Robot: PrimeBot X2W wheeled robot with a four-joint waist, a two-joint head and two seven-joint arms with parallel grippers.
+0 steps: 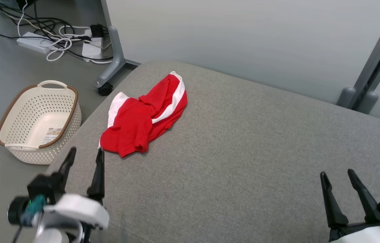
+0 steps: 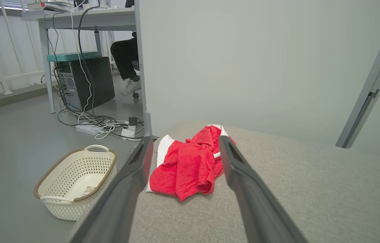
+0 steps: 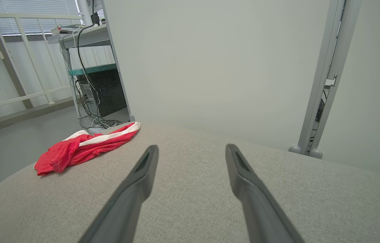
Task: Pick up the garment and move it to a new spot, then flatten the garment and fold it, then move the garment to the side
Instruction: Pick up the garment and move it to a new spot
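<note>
Jaws of the left gripper (image 1: pixel 86 149) are seen spread wide apart with nothing between them, and those of the right gripper (image 1: pixel 337 172) are likewise spread and empty. The garment (image 1: pixel 142 118), red with white bands, is found crumpled in a heap on the grey upholstered pad (image 1: pixel 243 152), close to its left edge and towards its far-left corner. One white band is laid along the heap's far side, and another white patch is turned towards the pad's left edge.

The left gripper is placed over the pad's near-left edge, its fingers pointed at the garment, whose near end lies just beyond the fingertips and apart from them. In the left wrist view the heap is framed between the two dark fingers. The right gripper is held at the pad's near-right part, well apart from the garment, with bare fabric ahead of it.

On the floor beside the pad's left edge a cream perforated basket (image 1: pixel 41 157) with a brown rim is set upright; a label can be made out on its bottom. Further off, tangled cables and power strips (image 1: pixel 58 40) are spread on the floor near a castered leg (image 1: pixel 105 88) of a grey partition panel (image 1: pixel 243 40), which is stood behind the pad's far edge.
</note>
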